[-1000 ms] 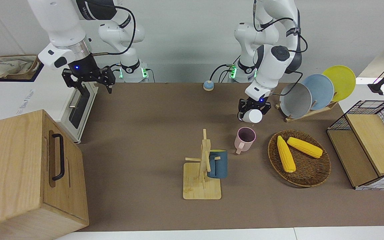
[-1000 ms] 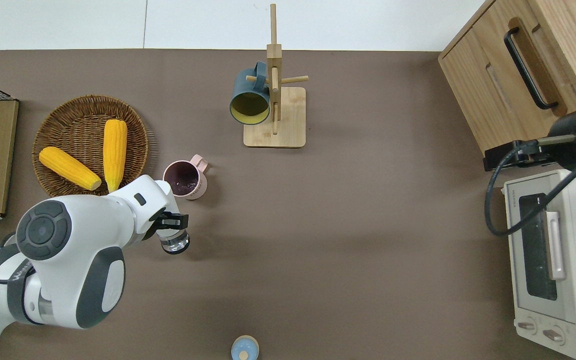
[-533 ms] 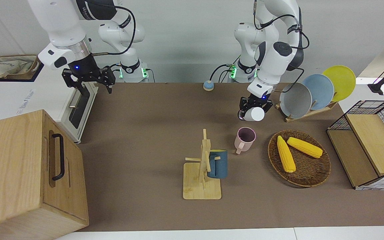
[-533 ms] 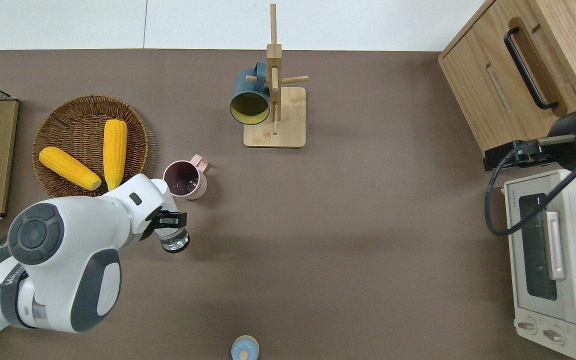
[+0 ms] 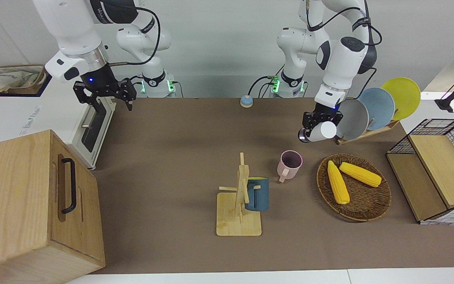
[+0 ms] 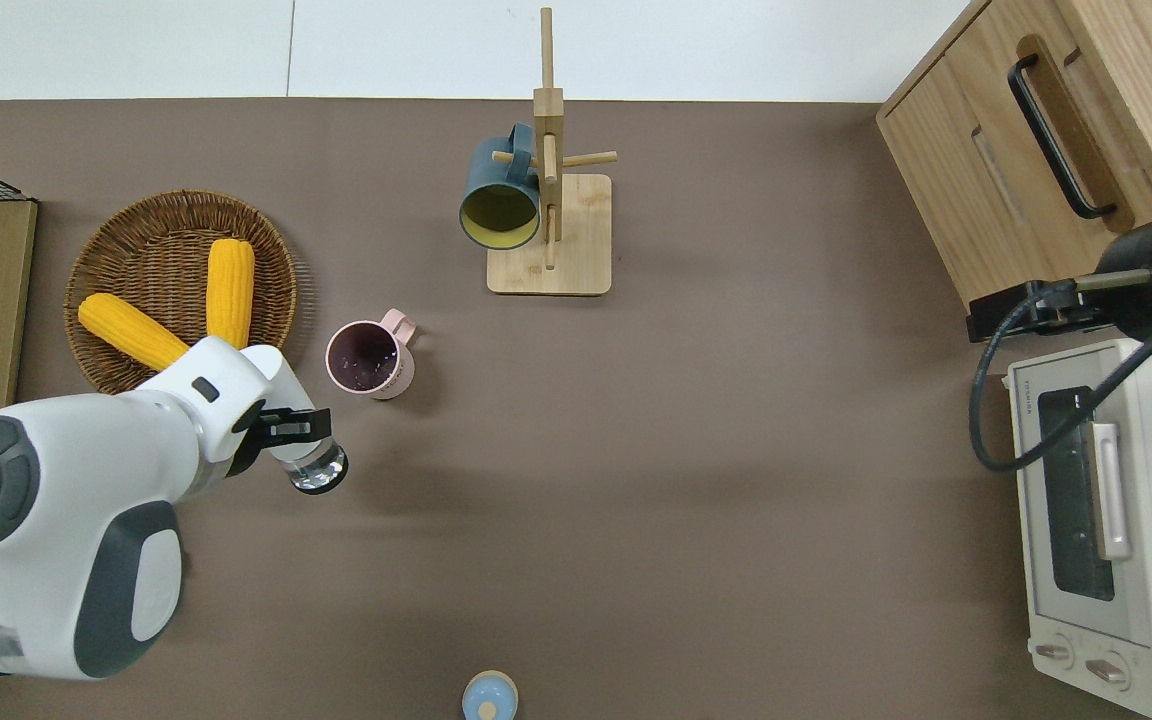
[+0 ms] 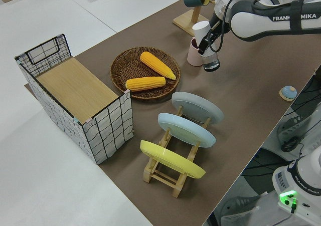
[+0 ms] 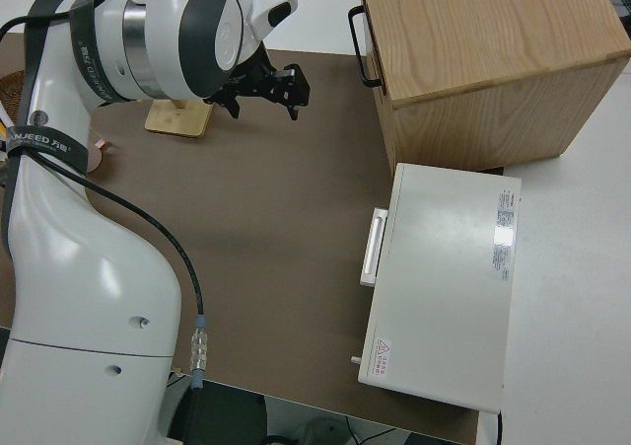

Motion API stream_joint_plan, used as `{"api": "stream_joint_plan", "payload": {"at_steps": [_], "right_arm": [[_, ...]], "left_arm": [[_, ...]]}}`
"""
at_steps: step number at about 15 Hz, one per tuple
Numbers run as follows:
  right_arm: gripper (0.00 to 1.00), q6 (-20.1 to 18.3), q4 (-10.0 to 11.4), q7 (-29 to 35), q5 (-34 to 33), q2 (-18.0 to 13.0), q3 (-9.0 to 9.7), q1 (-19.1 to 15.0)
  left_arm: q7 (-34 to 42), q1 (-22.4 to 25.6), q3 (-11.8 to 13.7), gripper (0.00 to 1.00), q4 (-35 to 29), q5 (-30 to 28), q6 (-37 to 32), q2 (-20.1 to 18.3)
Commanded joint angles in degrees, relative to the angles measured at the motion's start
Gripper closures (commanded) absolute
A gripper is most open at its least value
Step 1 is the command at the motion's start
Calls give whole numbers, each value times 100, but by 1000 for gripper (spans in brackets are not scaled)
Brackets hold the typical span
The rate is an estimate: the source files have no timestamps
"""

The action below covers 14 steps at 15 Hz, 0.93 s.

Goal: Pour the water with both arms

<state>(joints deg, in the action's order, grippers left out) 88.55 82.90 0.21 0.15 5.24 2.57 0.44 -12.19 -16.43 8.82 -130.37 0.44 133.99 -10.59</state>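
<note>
Toward the left arm's end of the table, mid-depth: left gripper [image 6: 291, 428] is clenched on a white container with a clear, dark-tipped end, held tilted in the air over bare tabletop, just off the pink mug [image 6: 369, 359] on the side nearer the robots. Pink mug stands upright next to the wicker basket [image 6: 126, 215] holding two corn cobs [image 6: 229, 292]. Right arm is parked, right gripper [image 5: 106, 94] with its fingers spread, holding nothing.

Step, as I read it: the pour itself, or the pull-back just after; cannot tell whether water is in the container. Next move calls for carrying the container away from the mug, toward the wire shelf.
</note>
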Motion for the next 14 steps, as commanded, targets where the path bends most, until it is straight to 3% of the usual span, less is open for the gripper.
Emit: {"api": "stream_joint_plan", "payload": {"at_steps": [1, 7, 14], "right_arm": [[15, -49, -29, -83, 55, -23, -10, 9], [15, -49, -20, -83, 55, -23, -10, 9], [15, -57, -20, -83, 55, -31, -10, 9]], "left_arm": [[-757, 113, -30, 1000, 475, 692, 13, -92], [-741, 728, -21, 1000, 1231, 879, 13, -13], [-627, 1221, 49, 1000, 2471, 870, 4, 716]]}}
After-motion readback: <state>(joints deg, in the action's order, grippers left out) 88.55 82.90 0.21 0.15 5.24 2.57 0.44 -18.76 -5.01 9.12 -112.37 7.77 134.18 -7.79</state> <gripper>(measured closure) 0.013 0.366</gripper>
